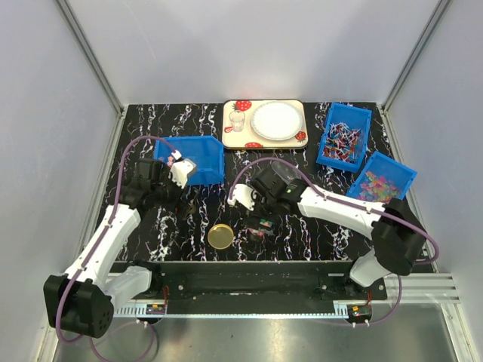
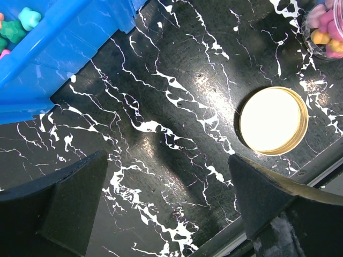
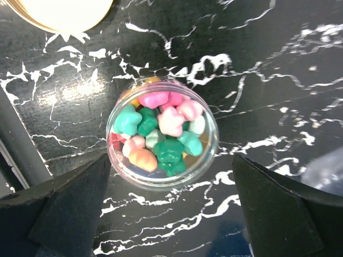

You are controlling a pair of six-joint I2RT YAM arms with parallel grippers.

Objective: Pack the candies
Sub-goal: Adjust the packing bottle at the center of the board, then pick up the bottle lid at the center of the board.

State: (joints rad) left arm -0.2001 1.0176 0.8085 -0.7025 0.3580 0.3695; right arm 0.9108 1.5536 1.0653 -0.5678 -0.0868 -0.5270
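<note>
The candies (image 3: 161, 136) are chunky pink, green and orange sweets that fill a small clear jar (image 3: 210, 152) standing open on the black marbled table. The jar also shows in the top view (image 1: 262, 226) and at the left wrist view's top right (image 2: 328, 29). My right gripper (image 3: 170, 176) is open and empty, low over the table, its fingers either side of the jar's near rim and apart from it. More candies (image 2: 19, 27) lie in a blue bin (image 2: 64, 48). My left gripper (image 2: 167, 166) is open and empty over bare table beside that bin.
A gold lid (image 1: 221, 236) lies flat between the arms, left of the jar. A tray (image 1: 264, 124) with a white plate and a cup stands at the back. Two blue bins at the right hold stick-like sweets (image 1: 345, 136) and pastel sweets (image 1: 381, 181).
</note>
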